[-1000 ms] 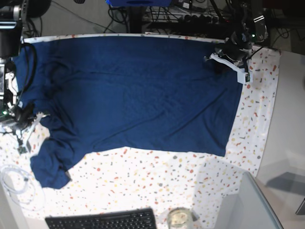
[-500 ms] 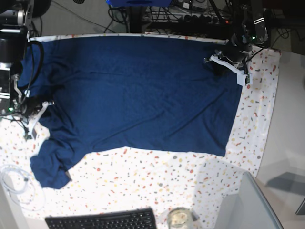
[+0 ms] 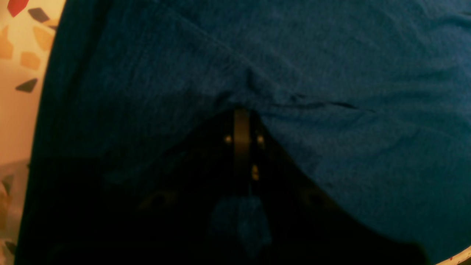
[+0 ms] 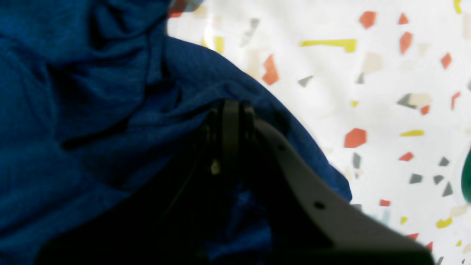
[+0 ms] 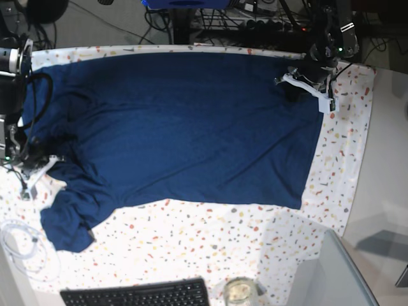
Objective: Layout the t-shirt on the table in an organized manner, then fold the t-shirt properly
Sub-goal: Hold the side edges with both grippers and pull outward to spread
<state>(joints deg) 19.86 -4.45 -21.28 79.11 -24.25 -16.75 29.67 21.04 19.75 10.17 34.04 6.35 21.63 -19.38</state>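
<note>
The dark navy t-shirt [image 5: 191, 127] lies spread wide across the speckled table [image 5: 191, 242]. Its near-left sleeve [image 5: 67, 220] is crumpled in a heap. My left gripper [image 5: 290, 84] sits at the shirt's far right corner. In the left wrist view that gripper [image 3: 241, 112] is shut on a pinch of the t-shirt [image 3: 331, 55]. My right gripper [image 5: 46, 163] is at the shirt's left edge, just above the bunched sleeve. The right wrist view shows this gripper [image 4: 230, 106] shut on a fold of the t-shirt [image 4: 73, 110], beside bare table [image 4: 386, 73].
A black keyboard [image 5: 137, 294] and a glass jar [image 5: 240, 292] stand at the near edge. A white cable [image 5: 19, 242] coils at the near left. A clear panel [image 5: 335, 274] stands at the near right, with a plain grey surface [image 5: 389, 159] beyond the table's right edge.
The right gripper moved down at the left edge with its fabric. The shirt's far edge slid slightly nearer, baring a speckled strip. The left gripper barely moved.
</note>
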